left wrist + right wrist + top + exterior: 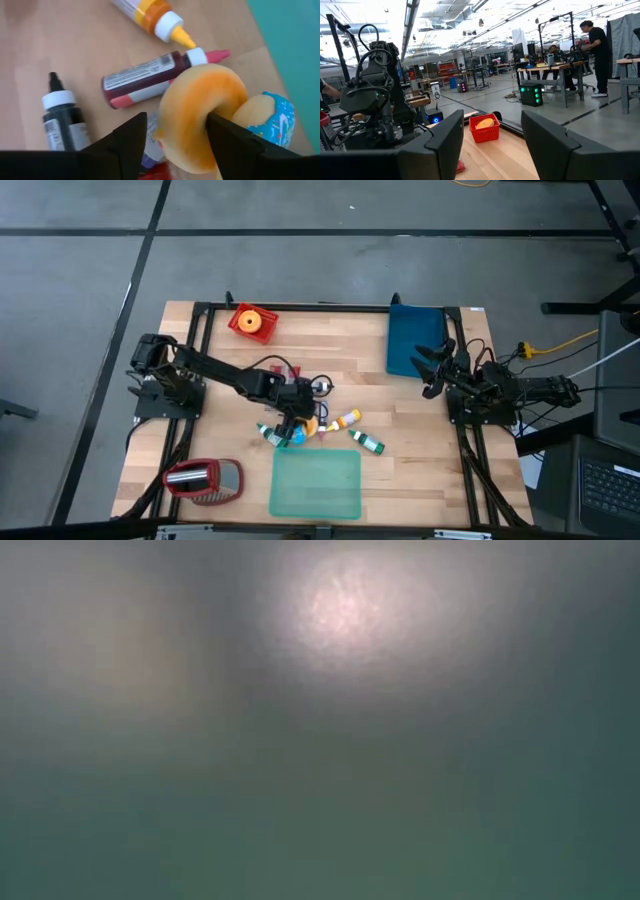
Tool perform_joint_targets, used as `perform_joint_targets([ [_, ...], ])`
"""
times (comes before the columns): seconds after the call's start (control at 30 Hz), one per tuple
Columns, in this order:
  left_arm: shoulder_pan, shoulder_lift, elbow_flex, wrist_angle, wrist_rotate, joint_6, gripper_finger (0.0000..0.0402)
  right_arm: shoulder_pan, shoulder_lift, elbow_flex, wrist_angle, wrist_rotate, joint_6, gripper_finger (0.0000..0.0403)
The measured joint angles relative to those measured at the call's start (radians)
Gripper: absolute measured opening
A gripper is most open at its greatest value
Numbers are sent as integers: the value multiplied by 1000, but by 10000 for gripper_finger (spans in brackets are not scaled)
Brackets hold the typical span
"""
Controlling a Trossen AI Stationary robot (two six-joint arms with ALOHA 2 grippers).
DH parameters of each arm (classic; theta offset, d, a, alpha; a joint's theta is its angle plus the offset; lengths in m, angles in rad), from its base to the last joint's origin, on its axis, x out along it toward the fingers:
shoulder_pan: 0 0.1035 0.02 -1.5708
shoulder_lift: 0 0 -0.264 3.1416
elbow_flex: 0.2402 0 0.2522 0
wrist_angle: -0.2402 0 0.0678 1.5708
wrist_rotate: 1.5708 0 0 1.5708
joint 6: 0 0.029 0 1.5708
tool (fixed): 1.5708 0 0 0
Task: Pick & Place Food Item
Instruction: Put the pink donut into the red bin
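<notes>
On your wooden table [420, 420] you have a blue tray [413, 340] at the far right, a pale green mat [316, 484] near the front edge, a red basket [251, 321] far left, and a red-and-silver toaster [203, 479] at the front left corner.

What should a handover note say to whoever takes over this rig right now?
Left gripper: down in the pile at mid-table, fingers straddling the orange donut, one finger through its hole. Not clamped or lifted yet as far as the wrist view shows.
Right gripper: open, empty, waiting over the right side by the blue bin.
Things: a blue sprinkled donut sits against the orange one; a red bottle, a yellow-tipped bottle and a black bottle lie around them. The green mat sits bare near the front edge.
Done: approach to the donut.
Left: close, lift, place. The destination is not evident.
</notes>
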Motion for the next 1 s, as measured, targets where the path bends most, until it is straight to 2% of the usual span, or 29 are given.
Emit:
perform_joint_targets([
  [0.17, -1, 0, 0, 0, -2, -9, 162, 0, 0, 0, 0, 0, 0, 203],
  [0.47, 0, 24, 0, 11, 25, -22, 139, 0, 0, 0, 0, 0, 1, 203],
  [0.57, 0, 59, 3, 28, 25, -28, 113, 0, 0, 0, 0, 0, 1, 204],
  [0.7, 0, 79, 5, 56, 11, -28, 60, 0, 0, 0, 1, 0, 1, 204],
  [0.83, 11, 53, 1, 46, -12, -35, 15, 0, 0, 0, 1, 0, 1, 204],
  [1.0, 43, -30, -3, 35, -20, -57, 14, 0, 0, 0, 0, 1, 2, 204],
])
